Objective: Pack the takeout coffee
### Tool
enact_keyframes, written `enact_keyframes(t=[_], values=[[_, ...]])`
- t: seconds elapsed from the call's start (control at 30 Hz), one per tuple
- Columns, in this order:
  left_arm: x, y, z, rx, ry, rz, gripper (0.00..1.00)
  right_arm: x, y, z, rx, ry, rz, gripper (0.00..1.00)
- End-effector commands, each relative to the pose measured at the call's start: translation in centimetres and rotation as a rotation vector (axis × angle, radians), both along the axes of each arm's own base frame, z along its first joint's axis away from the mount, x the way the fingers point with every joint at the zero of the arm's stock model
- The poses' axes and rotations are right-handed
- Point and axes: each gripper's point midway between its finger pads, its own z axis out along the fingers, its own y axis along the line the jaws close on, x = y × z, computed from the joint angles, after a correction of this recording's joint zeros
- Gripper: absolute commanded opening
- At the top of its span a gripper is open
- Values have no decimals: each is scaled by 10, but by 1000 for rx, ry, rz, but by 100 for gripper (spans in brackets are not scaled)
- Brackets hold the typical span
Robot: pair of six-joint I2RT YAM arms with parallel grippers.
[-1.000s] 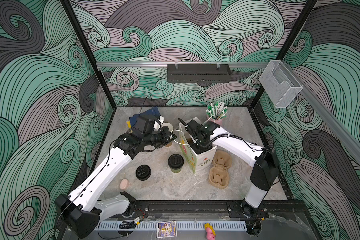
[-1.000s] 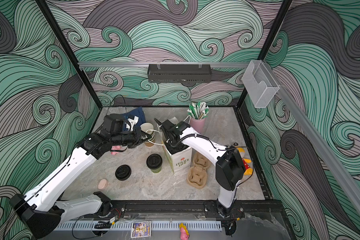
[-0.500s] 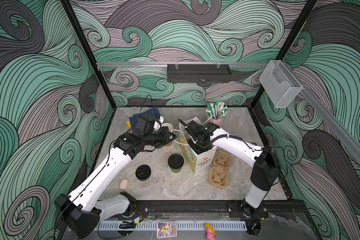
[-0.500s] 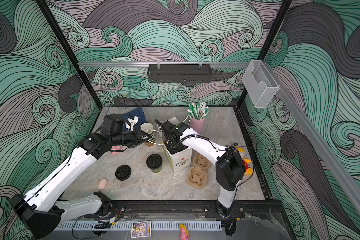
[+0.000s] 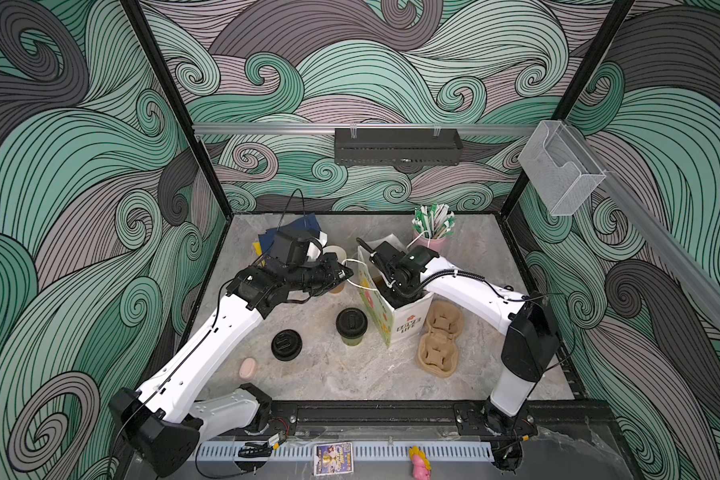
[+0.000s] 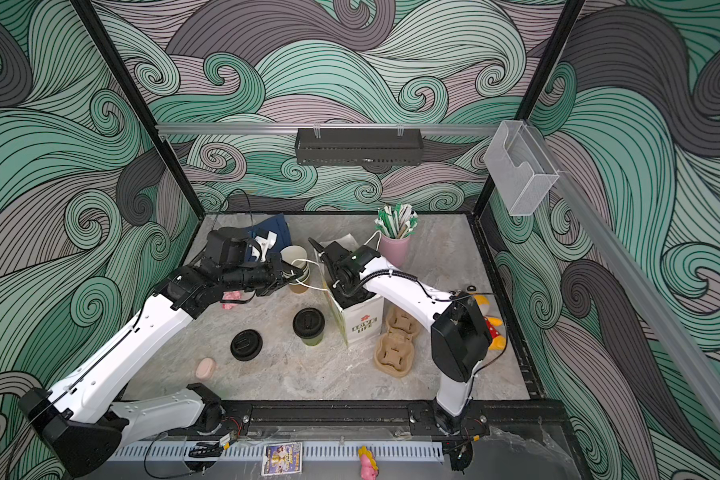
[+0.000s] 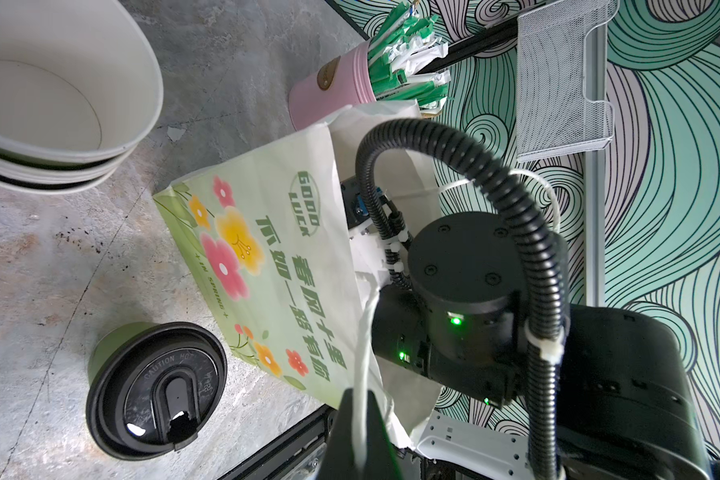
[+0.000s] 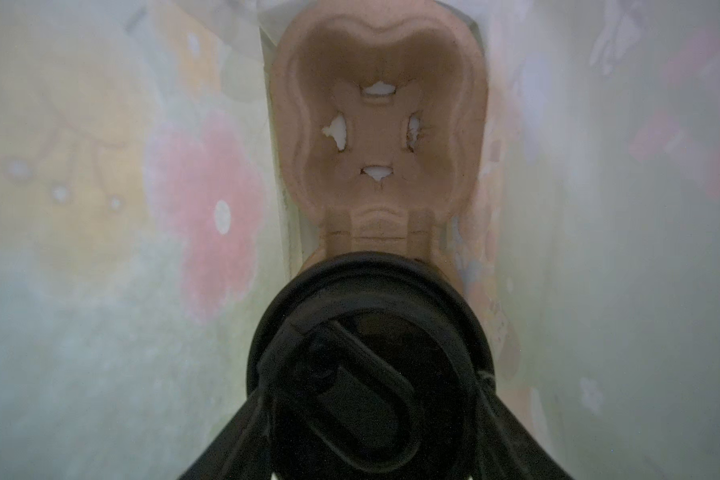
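Left hand [image 7: 356, 399] is pinched fully closed on the bag [image 5: 408, 320]'s string handle [image 7: 364, 332]. Right hand [image 8: 371, 382] is down inside the bag, spread wide and gripping 1 cup [image 8: 366, 316], upright, lid up, over the carrier [image 8: 375, 124]. The 2nd cup [image 5: 351, 326] stands upright on the worktop [image 5: 350, 382] just beside the bag.

On my grey stone-look table [image 5: 337, 374] a lidded cup [image 5: 351, 323] stands between a loose black lid [image 5: 286, 344] and a paper bag [image 5: 408, 322]; a cup carrier [image 5: 439, 338] lies just beside the bag, with a pink cup of straws [image 5: 429, 243], stacked open cups [image 5: 334, 257] and a blue cloth [image 5: 304, 226] at the back
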Motion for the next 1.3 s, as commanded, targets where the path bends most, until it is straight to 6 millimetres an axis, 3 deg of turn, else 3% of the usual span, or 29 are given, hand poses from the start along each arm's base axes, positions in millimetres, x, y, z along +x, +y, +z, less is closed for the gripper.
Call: enact_keyframes(t=[0.0, 0.13, 0.23, 0.47, 0.73, 0.93, 1.0, 1.07, 1.27], values=[[4, 4, 16, -8, -46, 18, 0, -63, -73, -81, -372, 351, -9, 58], [3, 5, 15, -8, -47, 17, 0, -64, -73, -83, -371, 356, -16, 59], [3, 4, 17, -11, -51, 15, 0, -59, -62, -71, -314, 333, -26, 62], [1, 4, 15, -9, -41, 12, 0, -34, -27, -3, -113, 156, -25, 76], [0, 4, 9, 1, -24, 9, 0, -17, -8, 47, 26, 16, -13, 83], [-2, 3, 3, 0, -8, 0, 0, -8, -1, 53, 54, -33, -16, 85], [-3, 2, 1, 1, -1, -6, 0, -4, 0, 53, 49, -45, -18, 93], [-4, 3, -3, 9, 6, -9, 0, -3, 0, 50, 35, -44, -21, 94], [-7, 7, -9, 19, 18, 4, 0, 2, 1, 48, 30, -52, -57, 89]])
